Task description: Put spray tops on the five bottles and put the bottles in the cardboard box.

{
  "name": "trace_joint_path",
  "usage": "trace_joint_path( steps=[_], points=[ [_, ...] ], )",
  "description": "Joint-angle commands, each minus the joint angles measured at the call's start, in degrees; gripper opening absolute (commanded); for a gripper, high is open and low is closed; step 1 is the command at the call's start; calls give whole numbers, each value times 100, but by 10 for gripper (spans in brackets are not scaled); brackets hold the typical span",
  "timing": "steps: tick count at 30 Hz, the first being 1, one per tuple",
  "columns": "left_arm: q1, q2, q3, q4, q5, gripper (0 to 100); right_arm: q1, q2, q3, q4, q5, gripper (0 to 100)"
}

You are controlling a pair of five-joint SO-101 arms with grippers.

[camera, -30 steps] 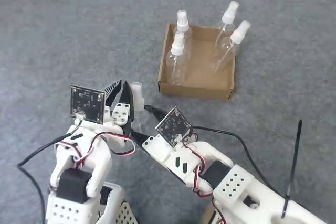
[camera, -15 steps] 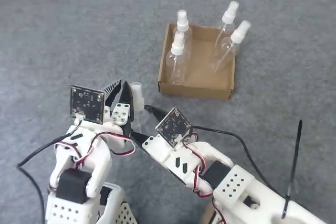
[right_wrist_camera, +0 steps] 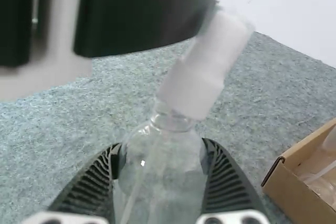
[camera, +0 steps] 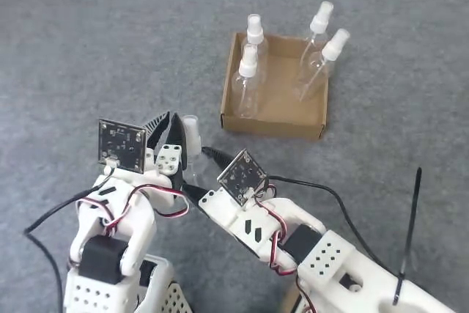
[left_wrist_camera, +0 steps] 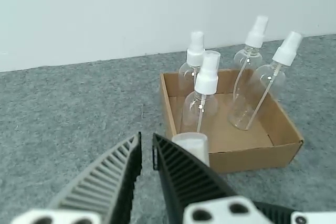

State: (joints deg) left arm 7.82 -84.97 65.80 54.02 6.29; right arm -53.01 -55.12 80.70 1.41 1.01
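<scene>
A clear bottle point(right_wrist_camera: 157, 171) stands between the fingers of my right gripper point(right_wrist_camera: 160, 153), which is shut on its body. Its white spray top point(camera: 192, 127) sits tilted on the neck, just in front of the cardboard box point(camera: 271, 126). My left gripper point(camera: 170, 121) hangs beside that spray top point(left_wrist_camera: 191, 145), its fingers a narrow gap apart with nothing between them. One black finger point(right_wrist_camera: 142, 14) is close against the spray top point(right_wrist_camera: 205, 72). Several bottles with spray tops point(camera: 248, 78) stand or lean in the box point(left_wrist_camera: 252, 156).
Grey carpet covers the table, with a white wall along the far edge. A black cable point(camera: 333, 199) and an upright black tie point(camera: 412, 218) run by the right arm's base. Open carpet lies left and right of the box.
</scene>
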Motion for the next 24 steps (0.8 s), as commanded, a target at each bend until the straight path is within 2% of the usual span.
trace_joint_path(
  steps=[1, 16, 20, 24],
  points=[
    [0, -44, -40, -114, -35, 33, 92, -251, -44, -101, -62, 6],
    [-26, -44, -48, -88, -35, 32, 92, -251, -44, -110, -62, 6],
    [-527, -26, -189, -70, -35, 30, 92, -251, -44, -119, -62, 6],
    [-756, 387, -936, 299, -88, 30, 92, -251, -44, -110, -62, 6]
  ],
)
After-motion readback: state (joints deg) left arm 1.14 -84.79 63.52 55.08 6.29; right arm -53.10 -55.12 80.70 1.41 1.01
